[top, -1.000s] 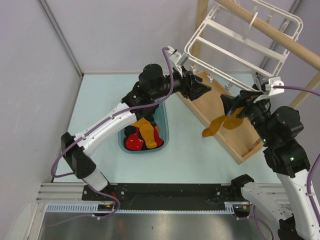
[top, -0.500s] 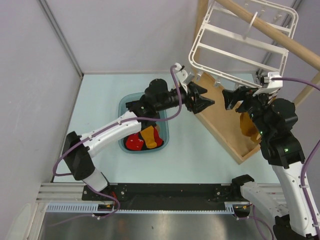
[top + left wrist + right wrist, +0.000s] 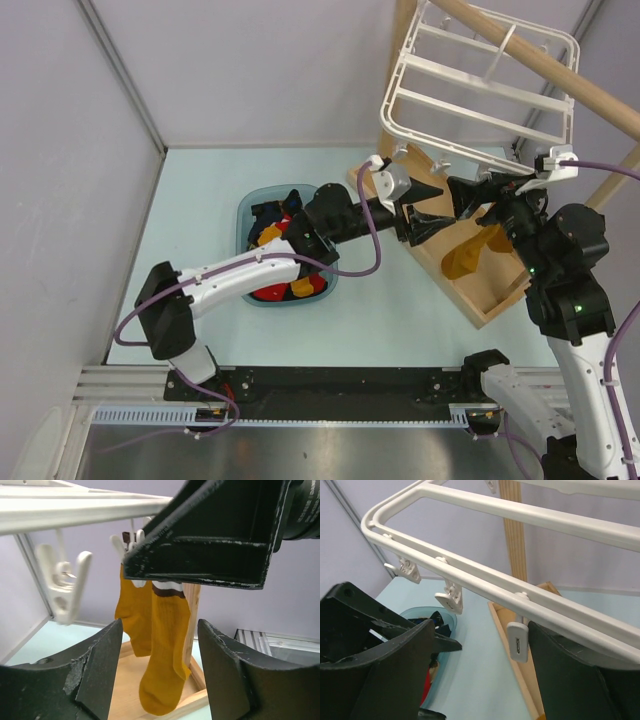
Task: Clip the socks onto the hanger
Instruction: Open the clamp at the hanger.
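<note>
Hanging from a clip (image 3: 117, 545) under the hanger (image 3: 470, 572), two socks (image 3: 160, 650) dangled. The left pincer (image 3: 430, 207) and the right pincer (image 3: 495, 635) both gaped wide and held nothing. They sat very close together. One bump could shake the hanger and tug the socks loose.

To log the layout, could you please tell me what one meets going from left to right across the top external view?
Teal basin → left pincer → hanging mustard socks → right arm.
</note>
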`<state>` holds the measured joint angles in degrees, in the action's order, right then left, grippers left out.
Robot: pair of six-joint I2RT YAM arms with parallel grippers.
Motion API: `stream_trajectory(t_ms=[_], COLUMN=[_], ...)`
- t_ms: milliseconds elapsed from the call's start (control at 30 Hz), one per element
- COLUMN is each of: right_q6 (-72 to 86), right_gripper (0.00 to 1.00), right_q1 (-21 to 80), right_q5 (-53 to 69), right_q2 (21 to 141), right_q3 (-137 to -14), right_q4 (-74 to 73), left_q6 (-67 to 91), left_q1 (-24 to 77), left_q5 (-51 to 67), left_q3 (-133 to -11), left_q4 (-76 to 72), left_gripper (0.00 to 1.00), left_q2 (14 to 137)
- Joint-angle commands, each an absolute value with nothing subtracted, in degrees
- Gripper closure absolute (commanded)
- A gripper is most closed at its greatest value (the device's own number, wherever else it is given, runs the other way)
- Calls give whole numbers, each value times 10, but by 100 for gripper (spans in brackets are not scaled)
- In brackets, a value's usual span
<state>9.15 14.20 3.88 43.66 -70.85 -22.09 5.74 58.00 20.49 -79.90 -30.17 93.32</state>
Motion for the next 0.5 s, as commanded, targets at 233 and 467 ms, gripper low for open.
stream_trajectory(t_ms=[233,467], right_q6=[116,129], right_gripper=[21,21], right_q1=[136,136], right_q5=[91,104], right_q2=[448,448], right_q3=[-722,-722], right_q4=[-179,-173], left_q6=[29,31], left_q1=[607,611], left_q5=[130,77], left_q3=[-766,-789], left_q4=[-401,-447], left_gripper=[33,34], left_q2=[947,983])
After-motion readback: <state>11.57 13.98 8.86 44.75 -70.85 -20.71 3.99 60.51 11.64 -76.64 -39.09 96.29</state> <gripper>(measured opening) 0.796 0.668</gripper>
